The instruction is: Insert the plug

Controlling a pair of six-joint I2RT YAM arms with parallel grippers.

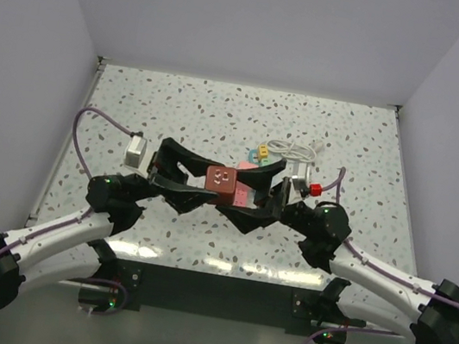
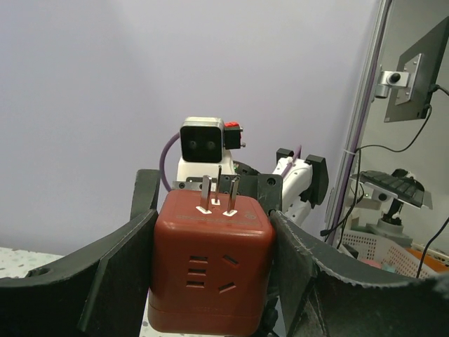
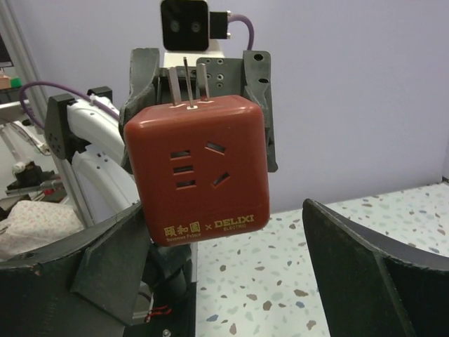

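A red cube socket adapter (image 1: 222, 181) with three metal prongs hangs above the table's middle. My left gripper (image 1: 210, 183) is shut on its two sides; in the left wrist view the cube (image 2: 210, 246) fills the gap between the fingers (image 2: 119, 267), prongs pointing up. My right gripper (image 1: 241, 195) faces it from the right with jaws wide open. In the right wrist view the cube (image 3: 196, 168) sits above and between the open fingers (image 3: 379, 274), closer to the left one, not gripped by them. A white cable (image 1: 292, 151) lies behind on the table; its plug is not clearly seen.
A pink object (image 1: 243, 195) lies on the table under the grippers, mostly hidden. Small yellow and teal pieces (image 1: 260, 153) lie beside the white cable. The speckled table (image 1: 178, 111) is walled on the left, right and back.
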